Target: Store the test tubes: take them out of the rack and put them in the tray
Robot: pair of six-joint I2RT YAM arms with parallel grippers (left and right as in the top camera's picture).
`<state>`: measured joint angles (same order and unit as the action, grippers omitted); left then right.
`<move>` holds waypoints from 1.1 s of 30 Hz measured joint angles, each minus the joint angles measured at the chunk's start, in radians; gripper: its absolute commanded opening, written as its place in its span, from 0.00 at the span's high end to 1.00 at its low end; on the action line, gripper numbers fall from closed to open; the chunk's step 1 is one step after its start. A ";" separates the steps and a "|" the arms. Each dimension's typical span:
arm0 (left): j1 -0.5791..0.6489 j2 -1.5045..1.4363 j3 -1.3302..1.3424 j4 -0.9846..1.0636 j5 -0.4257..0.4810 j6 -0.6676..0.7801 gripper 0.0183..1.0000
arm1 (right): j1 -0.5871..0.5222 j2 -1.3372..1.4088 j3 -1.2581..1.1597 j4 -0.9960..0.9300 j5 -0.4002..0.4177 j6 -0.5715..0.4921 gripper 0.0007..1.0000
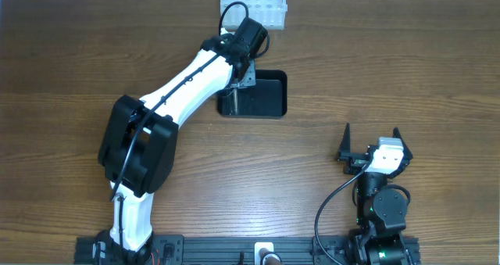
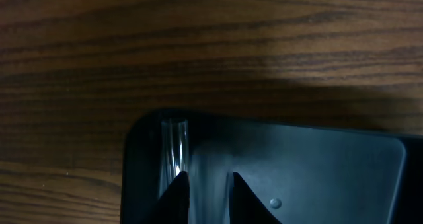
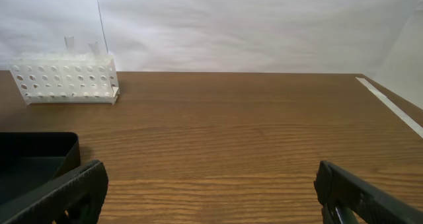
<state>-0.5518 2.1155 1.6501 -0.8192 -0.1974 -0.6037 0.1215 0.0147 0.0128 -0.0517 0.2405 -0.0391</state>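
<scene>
My left gripper [image 2: 206,199] hangs low over the black tray [image 2: 330,178], its fingers a narrow gap apart with a clear test tube between them; another clear test tube [image 2: 174,148] lies on the tray floor along the tray's left wall, just beside one of my fingers [image 2: 177,196], though I cannot tell whether they touch. From above, the tray sits near the middle of the wooden table [image 1: 406,54], and my left arm reaches far across it.

The white rack [image 1: 254,10] stands just beyond the tray, at the far edge of the table and apart from it. In my right wrist view two more tubes [image 3: 69,44] [image 3: 94,48] stand upright in the rack, their tops rising above it.

My right gripper [image 1: 369,142] waits on the near right side of the table, well apart from tray and rack; its fingers are spread wide and hold nothing, bare wood between them.
</scene>
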 measured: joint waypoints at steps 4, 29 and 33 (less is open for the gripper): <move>0.000 0.003 0.000 -0.002 0.000 0.000 0.62 | 0.000 0.000 0.000 0.000 0.000 0.000 0.01; 0.287 -0.888 -0.456 0.628 -0.047 0.343 0.00 | 0.000 0.000 0.000 0.000 0.000 0.000 0.01; 0.388 -1.106 -0.729 0.711 0.021 0.388 0.00 | 0.000 0.000 0.000 0.000 0.000 0.000 0.01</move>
<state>-0.1642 1.0096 0.9207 -0.1085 -0.1761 -0.2157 0.1215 0.0147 0.0128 -0.0517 0.2401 -0.0387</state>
